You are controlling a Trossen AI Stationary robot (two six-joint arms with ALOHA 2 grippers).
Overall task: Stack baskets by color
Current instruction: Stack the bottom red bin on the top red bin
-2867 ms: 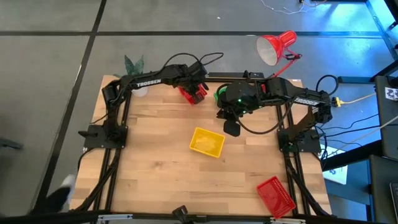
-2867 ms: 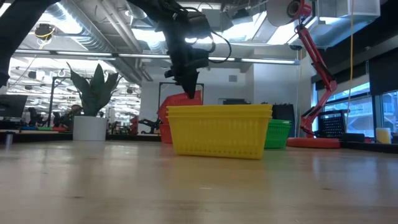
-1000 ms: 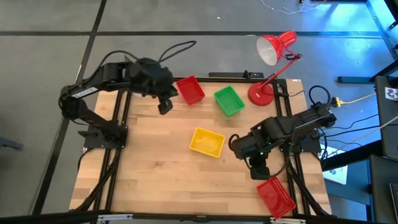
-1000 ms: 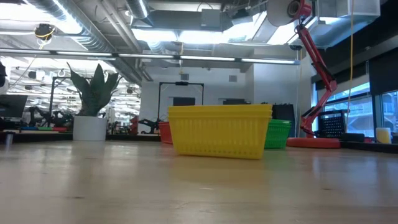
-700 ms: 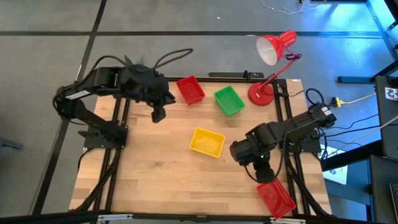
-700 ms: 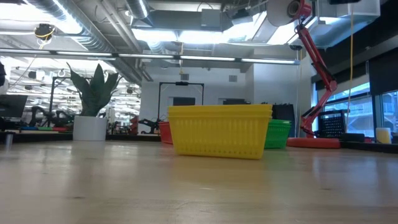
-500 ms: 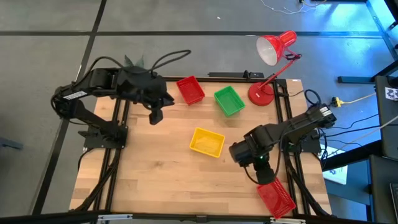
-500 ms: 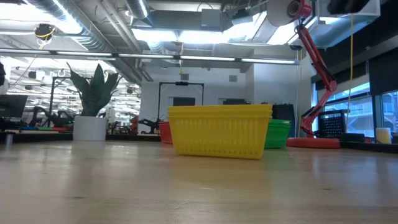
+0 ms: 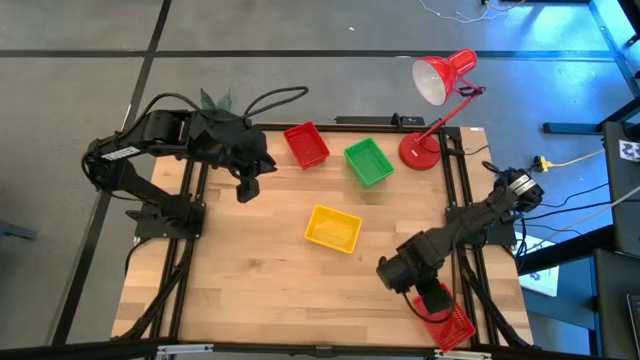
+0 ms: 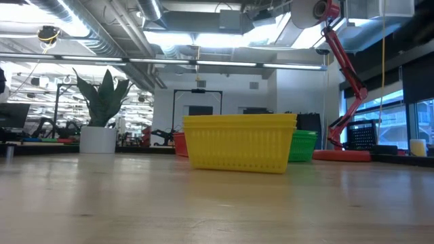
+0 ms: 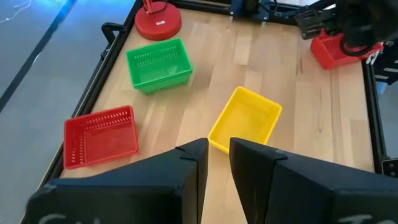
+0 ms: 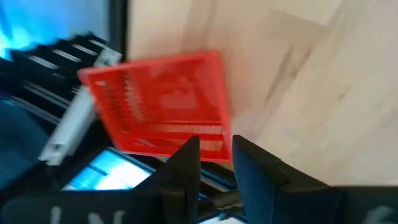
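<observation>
Four baskets lie on the wooden table (image 9: pixel 250 290). A red basket (image 9: pixel 306 145) and a green basket (image 9: pixel 368 162) sit side by side near the far edge, close to the round base of the red desk lamp (image 9: pixel 445 85). A yellow basket (image 9: pixel 333 228) rests near the middle of the table, set a little askew. A second red basket (image 9: pixel 445 315) lies at the near right corner, right at the table's edge.

The right gripper (image 9: pixel 432 298) hangs over that corner basket, at its inner end. Its two dark fingers (image 12: pixel 186 165) stand slightly apart with a narrow gap between them, and nothing is held in them; the red basket shows just beyond their tips.

The left gripper (image 9: pixel 245 186) hovers above the far left part of the table, beside the first red basket but apart from it. Its fingers (image 11: pixel 196 163) are also a little apart and empty.

From table height the yellow basket stands in front, with the green one peeking out behind it and a potted plant (image 10: pixel 102 112) off to the side.
</observation>
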